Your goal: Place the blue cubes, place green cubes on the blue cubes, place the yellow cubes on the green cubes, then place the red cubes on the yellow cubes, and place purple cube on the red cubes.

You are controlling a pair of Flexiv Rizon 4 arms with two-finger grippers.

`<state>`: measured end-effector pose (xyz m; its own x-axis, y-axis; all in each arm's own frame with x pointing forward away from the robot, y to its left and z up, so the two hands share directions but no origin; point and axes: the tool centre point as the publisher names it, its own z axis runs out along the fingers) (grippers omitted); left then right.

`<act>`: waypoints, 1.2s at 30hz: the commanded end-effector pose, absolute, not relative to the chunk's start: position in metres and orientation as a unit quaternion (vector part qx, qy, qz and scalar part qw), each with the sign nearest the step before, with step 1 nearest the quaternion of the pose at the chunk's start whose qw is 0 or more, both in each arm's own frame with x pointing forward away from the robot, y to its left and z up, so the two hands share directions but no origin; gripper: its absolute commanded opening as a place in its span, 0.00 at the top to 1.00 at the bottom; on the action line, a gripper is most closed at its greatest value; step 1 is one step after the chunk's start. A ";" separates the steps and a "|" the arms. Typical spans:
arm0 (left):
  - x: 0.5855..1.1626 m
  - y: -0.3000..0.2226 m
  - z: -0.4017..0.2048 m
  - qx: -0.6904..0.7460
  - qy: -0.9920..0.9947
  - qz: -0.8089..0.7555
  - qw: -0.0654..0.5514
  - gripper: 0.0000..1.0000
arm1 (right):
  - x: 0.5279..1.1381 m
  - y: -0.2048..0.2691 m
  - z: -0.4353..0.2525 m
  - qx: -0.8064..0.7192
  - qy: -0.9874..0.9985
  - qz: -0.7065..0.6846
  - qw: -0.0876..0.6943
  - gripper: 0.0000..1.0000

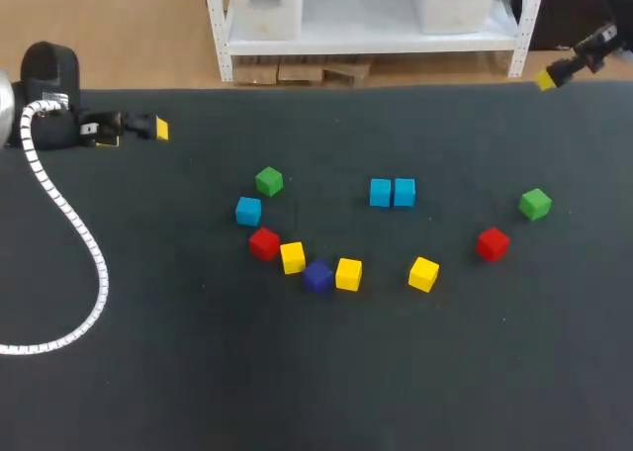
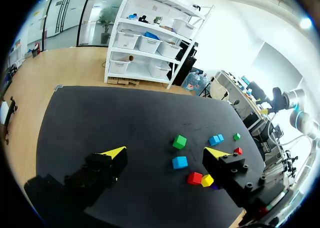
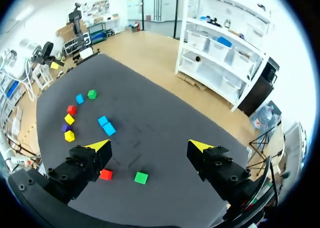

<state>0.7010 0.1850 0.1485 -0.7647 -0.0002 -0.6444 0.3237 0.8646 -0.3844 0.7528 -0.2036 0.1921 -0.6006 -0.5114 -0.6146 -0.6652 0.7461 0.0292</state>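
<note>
At the far left our left arm comes in over the black table (image 1: 148, 372), and a white ribbed hose (image 1: 74, 233) curves from it across the surface. Our left gripper (image 2: 165, 154) hangs with its fingers spread wide and nothing between them, well apart from the cubes ahead of it.

Moving right, we meet the left green cube (image 1: 269, 181), with the left blue cube (image 1: 248, 211) just beside it toward us, then the left red cube (image 1: 264, 243). From there a short row runs rightward: the first yellow cube (image 1: 293, 257), the purple cube (image 1: 317, 276) and the second yellow cube (image 1: 348, 274), each touching or nearly touching its neighbour.

Past the middle and farther back, the pair of blue cubes (image 1: 393, 192) sits side by side, faces together. The third yellow cube (image 1: 423, 273) stands alone nearer us, followed by the right red cube (image 1: 493, 243) and the right green cube (image 1: 535, 204). Every cube lies singly on the table.

At the far right our right gripper (image 3: 148, 147) hangs by the table's back corner, with its fingers likewise parted and empty.
</note>
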 end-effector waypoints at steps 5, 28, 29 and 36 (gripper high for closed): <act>0.701 0.185 0.149 0.089 0.907 -0.244 0.331 0.00 | 0.736 -0.220 0.180 -0.294 0.874 0.144 0.359 0.00; 0.701 0.185 0.149 0.089 0.907 -0.244 0.331 0.00 | 0.735 -0.236 0.177 -0.286 0.878 0.138 0.358 0.00; 0.701 0.185 0.149 0.089 0.907 -0.244 0.331 0.00 | 0.735 -0.236 0.177 -0.286 0.878 0.138 0.358 0.00; 0.701 0.185 0.149 0.089 0.907 -0.244 0.331 0.00 | 0.735 -0.236 0.177 -0.286 0.878 0.138 0.358 0.00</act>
<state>0.7010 0.1850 0.1485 -0.7647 -0.0002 -0.6444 0.3237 0.8646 -0.3844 0.7345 -0.2344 0.1769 -0.5822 -0.4030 -0.7062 -0.5963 0.8020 0.0339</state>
